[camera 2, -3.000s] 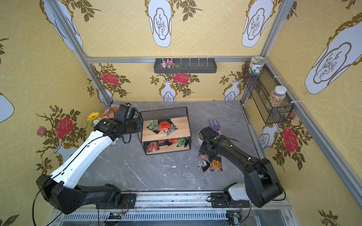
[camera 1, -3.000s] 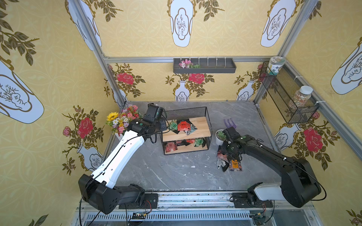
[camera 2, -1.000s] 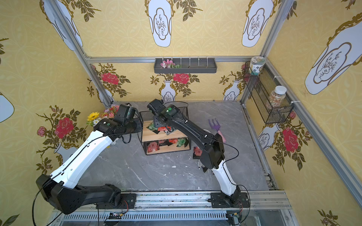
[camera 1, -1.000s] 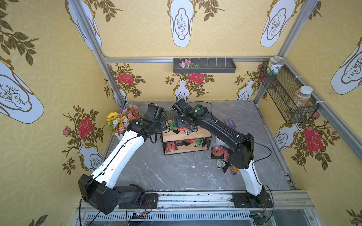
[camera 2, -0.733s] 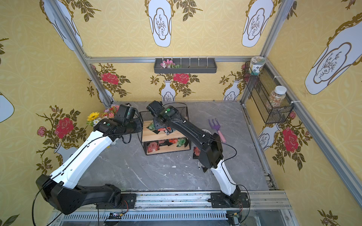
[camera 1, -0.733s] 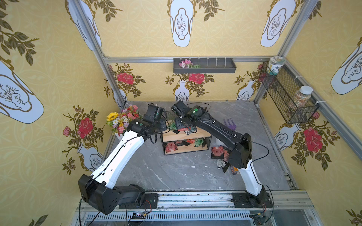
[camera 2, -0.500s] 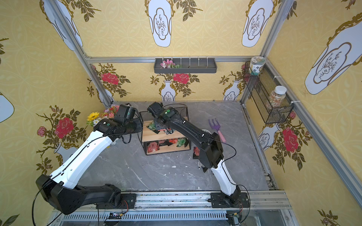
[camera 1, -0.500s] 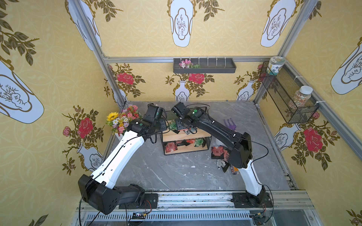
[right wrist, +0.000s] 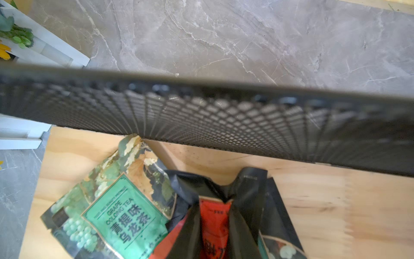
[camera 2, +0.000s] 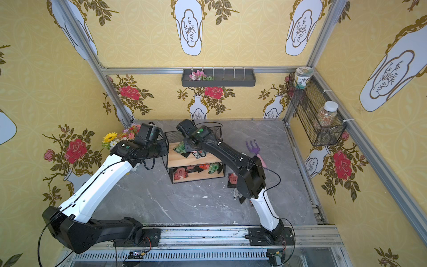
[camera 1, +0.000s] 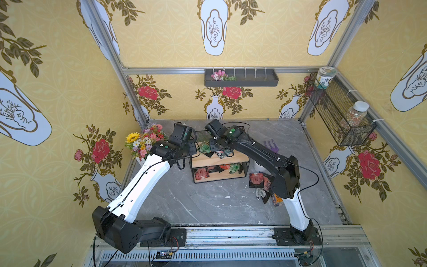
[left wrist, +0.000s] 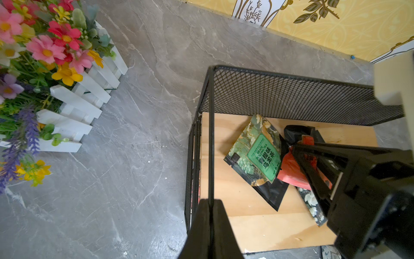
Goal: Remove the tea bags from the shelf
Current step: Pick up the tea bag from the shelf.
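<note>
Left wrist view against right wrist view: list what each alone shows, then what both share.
Left wrist only: the left jaws shut on a corner post of the shelf, pink and red blooms, and the right arm seen from outside. Right wrist only: the sight along the right jaws, pinching the crumpled red tea bag. Both: that bag, the green tea bag, the shelf's mesh back and top board, the white fence box, the grey table.
</note>
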Tool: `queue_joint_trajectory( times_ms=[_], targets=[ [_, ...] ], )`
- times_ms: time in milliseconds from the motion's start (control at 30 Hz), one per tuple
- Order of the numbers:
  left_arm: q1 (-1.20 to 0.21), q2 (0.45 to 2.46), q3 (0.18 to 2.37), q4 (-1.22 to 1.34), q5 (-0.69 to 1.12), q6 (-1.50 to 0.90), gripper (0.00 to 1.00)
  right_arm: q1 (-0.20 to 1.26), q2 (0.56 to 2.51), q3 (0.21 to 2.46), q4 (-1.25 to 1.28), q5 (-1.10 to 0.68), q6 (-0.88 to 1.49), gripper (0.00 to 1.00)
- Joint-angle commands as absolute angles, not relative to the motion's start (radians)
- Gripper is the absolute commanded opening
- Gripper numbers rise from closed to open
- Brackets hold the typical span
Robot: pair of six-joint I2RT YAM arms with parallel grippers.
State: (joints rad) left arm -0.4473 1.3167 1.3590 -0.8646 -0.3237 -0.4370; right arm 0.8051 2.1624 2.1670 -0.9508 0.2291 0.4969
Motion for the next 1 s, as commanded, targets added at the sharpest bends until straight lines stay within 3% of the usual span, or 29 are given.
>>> queue_joint_trajectory(
  times_ms=[0, 267, 600, 733, 967],
  targets=[
    [-0.448, 1.321, 1.367, -0.828, -0.322, -0.433, 0.00, 0.804, 2.152, 2.163, -1.002, 0.218, 0.507, 0.19],
    [-0.446, 1.322, 1.367, -0.828, -0.322, -0.436, 0.00, 0.804, 2.130, 2.224, -0.998, 0.244, 0.487, 0.08],
    [-0.448, 1.320, 1.370, -0.828, -0.319, -0.438, 0.00, 0.813, 2.022, 2.225, -0.996, 0.277, 0.482, 0.06],
    [-0.448, 1.322, 1.373, -0.828, -0.321, -0.438, 0.00, 0.833, 1.915, 2.107, -0.976, 0.282, 0.494, 0.06],
    [-0.448, 1.318, 1.367, -0.827, -0.320, -0.439, 0.00, 0.890, 1.625, 1.705, -0.912, 0.301, 0.555, 0.06]
  ],
)
